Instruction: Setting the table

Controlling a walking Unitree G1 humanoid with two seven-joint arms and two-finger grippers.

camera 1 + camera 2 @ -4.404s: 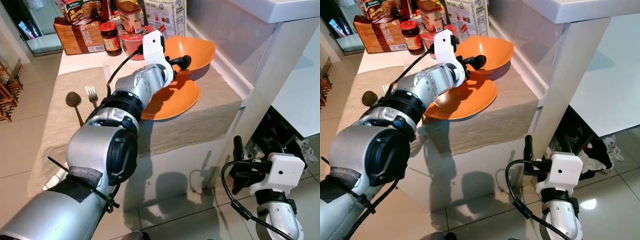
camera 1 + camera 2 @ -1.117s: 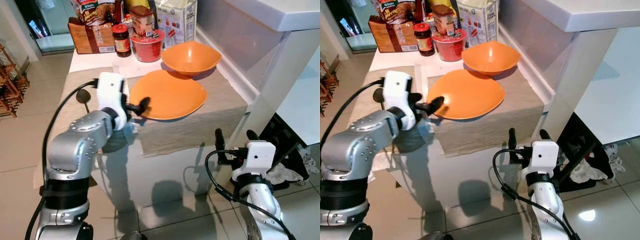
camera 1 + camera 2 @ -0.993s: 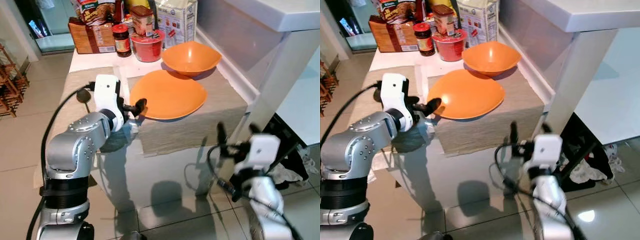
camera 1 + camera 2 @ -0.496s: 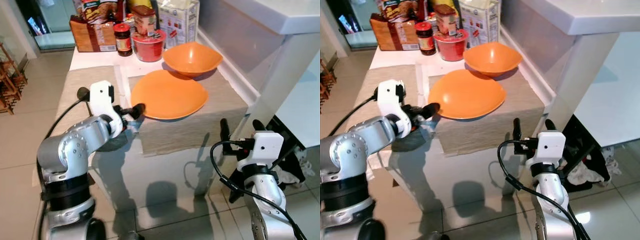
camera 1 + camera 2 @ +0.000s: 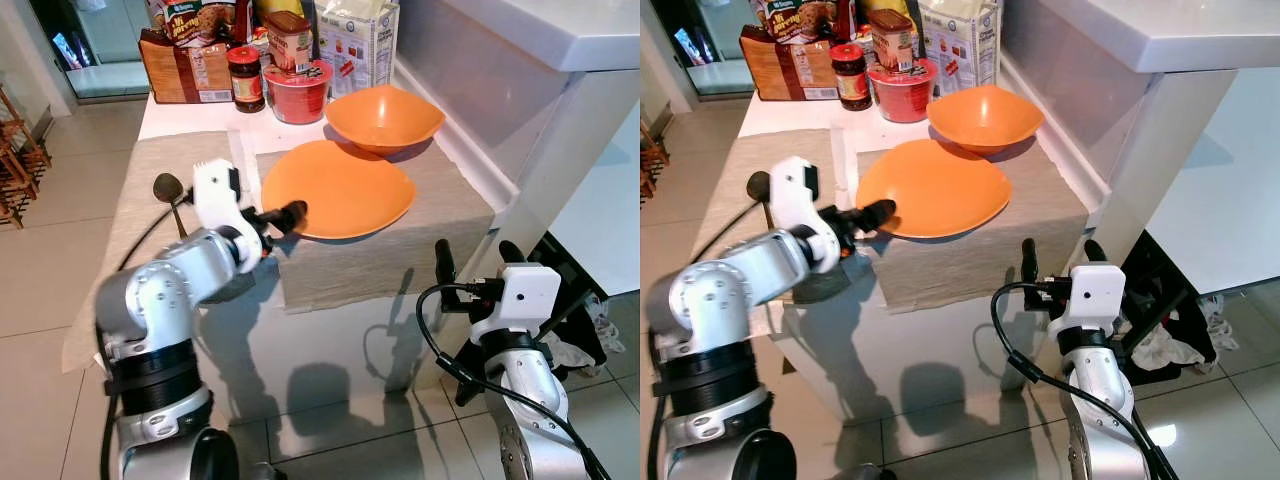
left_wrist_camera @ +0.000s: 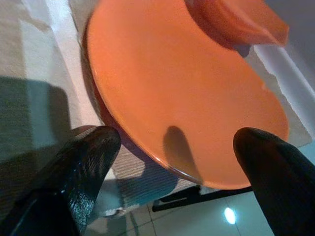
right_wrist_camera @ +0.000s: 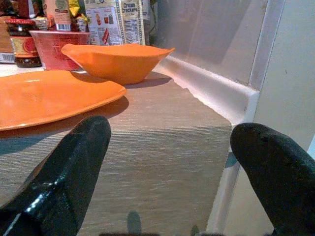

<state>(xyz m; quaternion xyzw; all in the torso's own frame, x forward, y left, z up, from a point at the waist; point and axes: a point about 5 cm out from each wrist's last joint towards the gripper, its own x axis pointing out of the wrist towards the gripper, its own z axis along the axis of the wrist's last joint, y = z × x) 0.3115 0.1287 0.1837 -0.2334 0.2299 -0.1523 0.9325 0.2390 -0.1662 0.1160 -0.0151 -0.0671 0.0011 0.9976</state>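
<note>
The left end effector (image 5: pixel 290 214) hovers at the near-left rim of the flat orange plate (image 5: pixel 340 188), its two black fingers (image 6: pixel 78 162) spread wide with nothing between them, one to each side of the plate's edge in the left wrist view. Just beyond the plate, farther from this end effector, sits the deep orange bowl (image 5: pixel 384 116), its base touching the plate's far rim; both rest on a beige woven cloth runner (image 5: pixel 440 215) draped over the white table (image 5: pixel 190 122). Behind the left end effector, on a second cloth, lies a dark metal spoon (image 5: pixel 168 190). Past the bowl stand a red plastic tub (image 5: pixel 296 95), a dark jar with a red lid (image 5: pixel 246 78) and a white cracker box (image 5: pixel 356 42). The right end effector (image 5: pixel 472 262) hovers about level with the table's front edge, fingers (image 7: pixel 74 167) spread apart and holding nothing, facing the cloth's hanging fold.
</note>
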